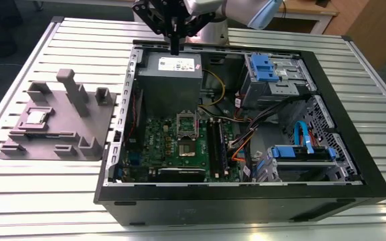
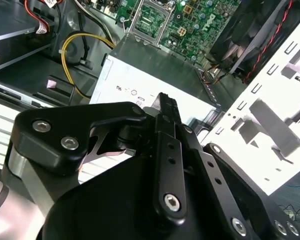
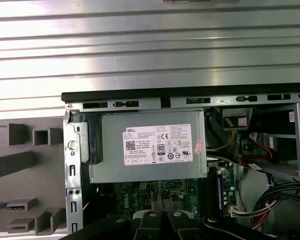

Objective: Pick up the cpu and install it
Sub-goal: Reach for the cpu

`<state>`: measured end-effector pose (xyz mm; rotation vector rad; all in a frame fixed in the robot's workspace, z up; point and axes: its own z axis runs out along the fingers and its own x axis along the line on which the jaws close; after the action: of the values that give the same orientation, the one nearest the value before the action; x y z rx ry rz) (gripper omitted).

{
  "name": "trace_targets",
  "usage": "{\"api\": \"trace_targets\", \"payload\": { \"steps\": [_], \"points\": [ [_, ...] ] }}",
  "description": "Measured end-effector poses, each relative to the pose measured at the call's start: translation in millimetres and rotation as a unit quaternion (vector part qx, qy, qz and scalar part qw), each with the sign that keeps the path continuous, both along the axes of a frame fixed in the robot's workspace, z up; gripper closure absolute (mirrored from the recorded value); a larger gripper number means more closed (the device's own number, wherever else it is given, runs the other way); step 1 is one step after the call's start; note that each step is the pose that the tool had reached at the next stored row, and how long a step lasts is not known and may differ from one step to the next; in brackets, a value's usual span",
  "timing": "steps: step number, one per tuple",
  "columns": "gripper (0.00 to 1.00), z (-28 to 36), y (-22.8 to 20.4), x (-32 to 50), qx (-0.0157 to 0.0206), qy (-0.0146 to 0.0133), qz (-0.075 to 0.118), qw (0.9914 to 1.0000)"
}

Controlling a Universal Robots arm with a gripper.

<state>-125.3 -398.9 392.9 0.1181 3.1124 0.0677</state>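
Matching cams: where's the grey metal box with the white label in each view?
Exterior view: the grey metal box sits in the case's far corner, toward the exterior view's left, with the gripper above it.
Second wrist view: the box lies just beyond the gripper's tip.
First wrist view: the box lies between the case's black rim and the gripper.
Shared landmark: the green motherboard bordering the box.

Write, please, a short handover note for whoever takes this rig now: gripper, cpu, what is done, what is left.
Gripper: shut, empty, over the power supply in the open computer case.
Cpu: lying on the grey fixture beside the case, at the exterior view's left.
Done: nothing yet.
Left: cpu not yet picked up, not yet on the motherboard.
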Motion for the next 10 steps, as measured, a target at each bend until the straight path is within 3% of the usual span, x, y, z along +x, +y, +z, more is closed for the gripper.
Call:
{"api": "trace_targets", "payload": {
  "steps": [10],
  "points": [
    [0.89, 0.0, 0.0, -3.0, 0.0, 0.0, 0.0, 1.0]
  ]
}}
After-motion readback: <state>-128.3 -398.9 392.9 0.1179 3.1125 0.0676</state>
